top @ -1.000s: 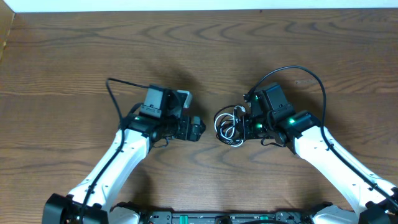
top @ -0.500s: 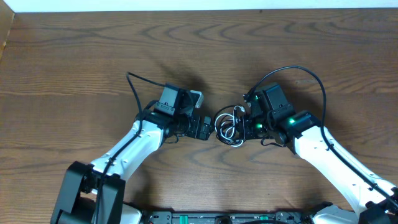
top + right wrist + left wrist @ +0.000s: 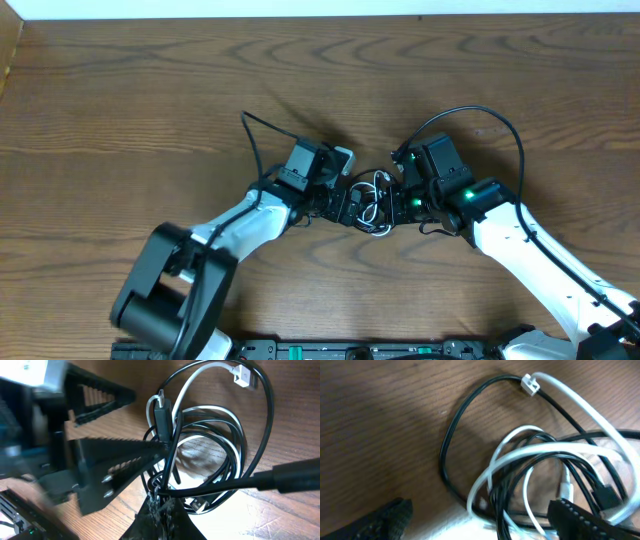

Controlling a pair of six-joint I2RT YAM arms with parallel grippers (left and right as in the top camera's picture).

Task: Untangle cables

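Worktop: brown wood grain, smooth, mostly matt, faint sheen where light falls.
Black cable: smooth rubbery sheath, slight gloss.
White cable: glossy plastic sheath, moulded white plastic plug.
My left gripper: fingers matt black plastic, ribbed inner faces, small bright metal screw heads.
My right gripper: black, coarse rough-textured tips.
My right arm shell: smooth white plastic, semi-gloss.

Table: brown wood-grain top with long wavy figure, filling almost the whole overhead view. White strip: narrow, running along the table's far edge. Light: even, from above, soft shadows; pale sheen on the wood near the centre.
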